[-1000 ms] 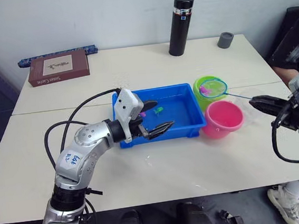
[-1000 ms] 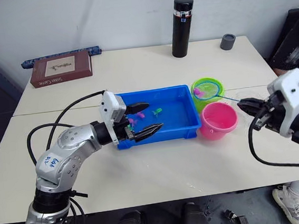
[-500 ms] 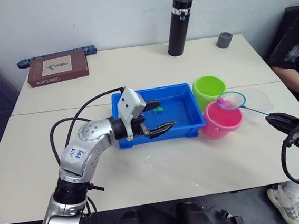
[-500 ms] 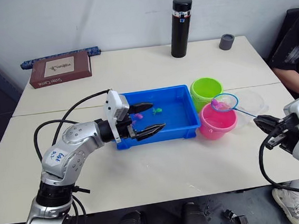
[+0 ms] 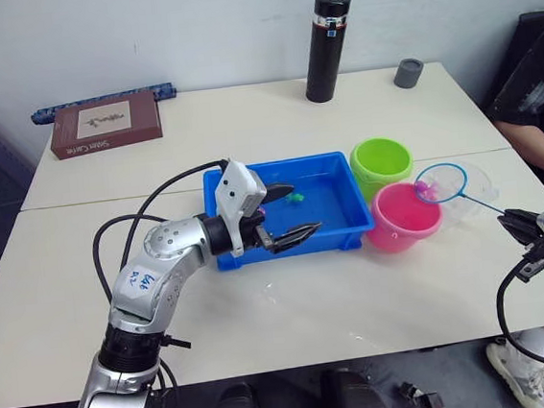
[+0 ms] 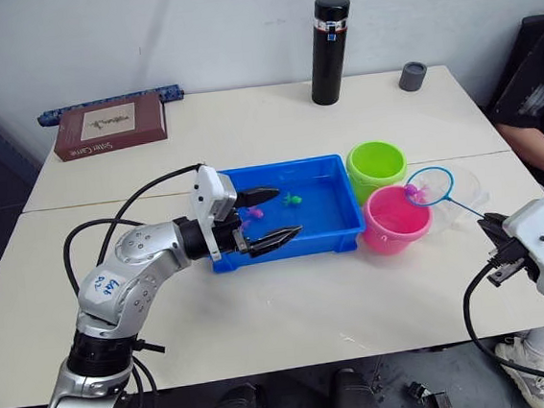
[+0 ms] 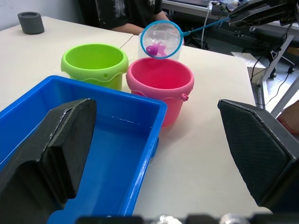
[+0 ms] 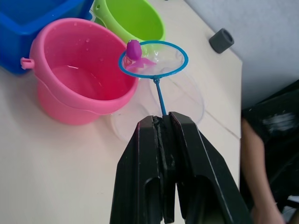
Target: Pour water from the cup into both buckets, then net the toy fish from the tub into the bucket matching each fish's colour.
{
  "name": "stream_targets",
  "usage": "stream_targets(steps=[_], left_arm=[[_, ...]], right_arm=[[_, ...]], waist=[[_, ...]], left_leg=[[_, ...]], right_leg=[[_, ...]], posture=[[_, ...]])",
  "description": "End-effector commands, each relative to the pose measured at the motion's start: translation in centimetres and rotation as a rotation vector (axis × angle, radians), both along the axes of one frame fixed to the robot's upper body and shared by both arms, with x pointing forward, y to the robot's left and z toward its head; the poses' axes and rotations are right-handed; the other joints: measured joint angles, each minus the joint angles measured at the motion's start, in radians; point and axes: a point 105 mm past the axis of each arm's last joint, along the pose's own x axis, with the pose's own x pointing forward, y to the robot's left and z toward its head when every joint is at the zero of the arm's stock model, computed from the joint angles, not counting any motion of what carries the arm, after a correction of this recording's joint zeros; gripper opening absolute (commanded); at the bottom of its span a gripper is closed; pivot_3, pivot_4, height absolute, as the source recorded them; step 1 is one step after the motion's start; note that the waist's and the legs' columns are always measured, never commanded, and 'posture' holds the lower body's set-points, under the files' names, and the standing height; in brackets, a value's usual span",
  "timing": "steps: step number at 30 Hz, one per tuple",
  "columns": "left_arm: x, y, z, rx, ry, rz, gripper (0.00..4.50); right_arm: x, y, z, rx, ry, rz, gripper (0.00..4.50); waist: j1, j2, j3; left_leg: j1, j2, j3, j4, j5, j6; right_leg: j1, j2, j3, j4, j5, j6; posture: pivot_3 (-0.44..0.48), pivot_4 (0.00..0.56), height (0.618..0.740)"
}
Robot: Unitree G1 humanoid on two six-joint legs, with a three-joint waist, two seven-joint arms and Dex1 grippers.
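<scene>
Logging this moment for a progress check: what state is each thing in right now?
net: held up by its handle, pink fish in the mesh, beside the pink bucket's rim
pink bucket: upright, water inside
green bucket: upright
tub: holds a green fish
cup: upright behind the net
flask: upright, capped
left gripper: open, over the tub
right gripper: shut on the net

Glossy, smooth plastic all round: the blue tub (image 5: 336,219), the lime bucket (image 5: 381,163) and the pink bucket (image 5: 404,216) at its 6 o'clock. The cup (image 8: 180,100) looks clear plastic; the table (image 5: 291,303) matt.
</scene>
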Motion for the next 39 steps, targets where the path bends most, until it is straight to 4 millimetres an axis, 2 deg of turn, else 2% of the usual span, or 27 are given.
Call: stream_targets(steps=[1, 8, 19, 25, 29, 31, 39], left_arm=[[-0.4, -0.2, 0.9, -0.015, -0.048, -0.007, 4.48], [-0.5, -0.2, 0.8, -0.015, -0.045, -0.004, 4.48], [-0.6, -0.3, 0.7, -0.018, -0.044, -0.003, 4.48], [-0.6, -0.3, 0.7, -0.02, -0.044, -0.001, 4.48], [-0.7, -0.3, 0.7, -0.022, -0.044, 0.001, 4.48], [-0.8, -0.4, 0.7, -0.023, -0.044, 0.002, 4.48], [-0.8, -0.3, 0.7, -0.026, -0.044, 0.007, 4.48]], right_arm=[[0.0, 0.2, 0.7, -0.172, -0.09, 0.046, 0.0], [0.0, 0.6, 0.0, -0.274, -0.112, 0.104, 0.0], [-0.2, 1.3, -1.3, -0.701, -0.173, 0.286, 0.0], [0.2, 1.6, -0.9, -0.828, -0.258, 0.351, 0.0], [0.7, 1.9, 0.1, -0.963, -0.35, 0.382, 0.0], [0.8, 2.0, -0.2, -1.0, -0.356, 0.41, 0.0], [1.4, 0.2, -0.6, -1.047, -0.345, 0.388, 0.0]], waist=[[0.0, 0.0, 0.0], [0.001, 0.0, 0.0], [-0.001, 0.0, 0.0], [-0.002, 0.0, 0.0], [-0.003, 0.0, 0.0], [-0.003, 0.0, 0.0], [-0.003, 0.0, 0.0]], left_leg=[[0.001, 0.0, 0.0, 0.0, 0.0, 0.0], [0.002, 0.0, 0.0, 0.0, 0.0, 0.0], [0.004, 0.0, 0.0, 0.0, 0.001, -0.001], [0.013, 0.0, 0.001, -0.002, 0.0, -0.002], [0.014, 0.0, 0.001, -0.002, 0.0, -0.002], [0.014, 0.0, 0.001, -0.002, 0.0, -0.002], [0.014, 0.0, 0.001, -0.001, 0.0, -0.002]], right_leg=[[0.0, 0.0, 0.0, 0.0, 0.0, 0.0], [0.001, 0.0, 0.0, 0.0, 0.0, 0.0], [0.003, 0.0, 0.0, 0.0, 0.0, 0.0], [0.013, 0.0, 0.0, -0.002, 0.0, -0.001], [0.015, 0.0, 0.0, -0.003, 0.0, -0.001], [0.015, 0.0, 0.0, -0.003, 0.0, -0.001], [0.016, 0.0, 0.0, -0.004, 0.0, -0.001]], posture=[[0.0, 0.15, 0.74], [0.0, 0.15, 0.74], [0.0, 0.15, 0.74], [0.0, 0.15, 0.74], [0.0, 0.15, 0.74], [0.0, 0.15, 0.74], [0.0, 0.15, 0.74]])
